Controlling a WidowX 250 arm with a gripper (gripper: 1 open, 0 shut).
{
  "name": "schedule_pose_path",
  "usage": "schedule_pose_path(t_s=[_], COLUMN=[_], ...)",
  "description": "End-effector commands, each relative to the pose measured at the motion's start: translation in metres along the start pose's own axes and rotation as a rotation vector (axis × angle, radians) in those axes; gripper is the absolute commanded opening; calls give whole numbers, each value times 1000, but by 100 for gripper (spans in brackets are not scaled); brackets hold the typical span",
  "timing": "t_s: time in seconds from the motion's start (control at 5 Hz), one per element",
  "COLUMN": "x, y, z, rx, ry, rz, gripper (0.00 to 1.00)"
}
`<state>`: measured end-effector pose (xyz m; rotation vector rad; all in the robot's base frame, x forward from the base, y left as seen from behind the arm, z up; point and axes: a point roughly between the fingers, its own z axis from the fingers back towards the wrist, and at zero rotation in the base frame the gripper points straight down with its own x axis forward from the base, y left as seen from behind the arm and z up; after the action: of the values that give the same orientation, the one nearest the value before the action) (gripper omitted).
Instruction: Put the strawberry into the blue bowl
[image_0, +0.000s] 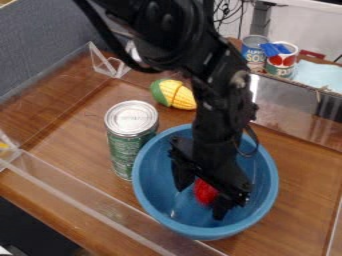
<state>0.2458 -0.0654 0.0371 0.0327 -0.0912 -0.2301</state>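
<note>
The blue bowl (158, 181) stands at the front of the wooden table, right of the can. My gripper (206, 190) reaches straight down into it from the black arm above. The red strawberry (205, 189) shows low in the bowl between the two black fingers, close to the bowl's bottom. The fingers stand spread wider than the strawberry, so the gripper looks open. The strawberry's green top is hidden by the gripper.
A green-labelled metal can (128, 133) stands touching the bowl's left side. A yellow-green corn toy (171, 94) lies behind the bowl. Clear acrylic walls (54, 185) fence the table. Cans and a cup (271, 56) sit beyond the back wall.
</note>
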Motion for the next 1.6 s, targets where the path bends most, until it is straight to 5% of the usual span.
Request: schedule_pose_path(t_s=[0.0, 0.4, 0.6, 0.8, 1.0, 1.4], x=[5, 3, -2, -8, -13, 13], y=[0, 3, 12, 20, 21, 33], z=[11, 20, 15, 11, 16, 50], rx=[-3, -7, -17, -27, -23, 3], ry=[-44, -66, -78, -91, -100, -153], rz=[5, 22, -61, -144, -175, -199], gripper=[100, 100, 100, 0, 100, 100])
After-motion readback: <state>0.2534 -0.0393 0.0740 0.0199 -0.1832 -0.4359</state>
